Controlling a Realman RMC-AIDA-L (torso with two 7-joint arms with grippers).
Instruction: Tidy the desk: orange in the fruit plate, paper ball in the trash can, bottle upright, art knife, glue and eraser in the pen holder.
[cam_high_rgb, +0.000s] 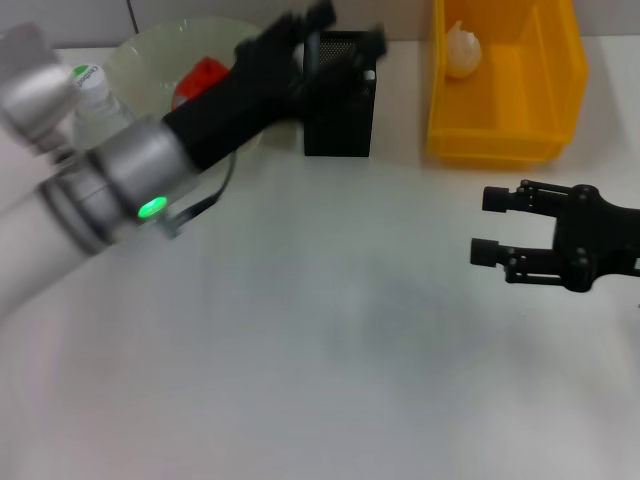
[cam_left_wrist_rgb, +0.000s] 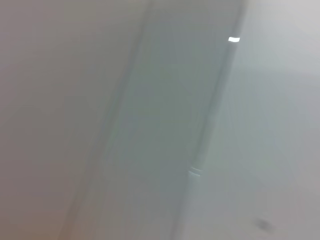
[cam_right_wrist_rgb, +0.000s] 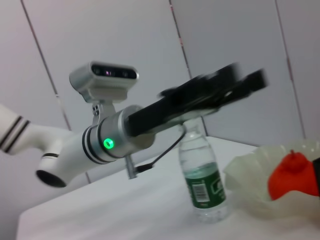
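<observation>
1. the orange (cam_high_rgb: 203, 78) is red-orange and round, with a small puckered knob standing up at its top; it sits inside the fruit plate (cam_high_rgb: 150, 55), a wide pale-green translucent bowl with a wavy rim, at the far left of the white tabletop (cam_high_rgb: 330, 330).
2. in the right wrist view the orange (cam_right_wrist_rgb: 292, 175) shows above the plate's scalloped wall (cam_right_wrist_rgb: 250, 182), partly cut off by a black edge at the picture's border.
3. the bottle (cam_right_wrist_rgb: 201, 175) stands upright on the tabletop just beside the fruit plate: clear plastic, dark green label with a barcode; in the head view its white cap and neck (cam_high_rgb: 88, 85) show behind the left arm's silver joint.
4. the paper ball (cam_high_rgb: 462, 50), white and wrinkled, lies in the far corner of the bright yellow trash can (cam_high_rgb: 545, 110), which stands at the far right.
5. the pen holder (cam_high_rgb: 340, 105), a black mesh box, stands between the fruit plate and the trash can, close to the plate's side.
6. the left gripper (cam_high_rgb: 340, 40) reaches out over the top of the pen holder, blurred; its jaws are apart and empty. the left wrist view shows only a pale blur.
7. the right gripper (cam_high_rgb: 490, 226) hovers over bare tabletop on the right, nearer than the trash can, its jaws spread apart and empty, pointing toward the middle.
</observation>
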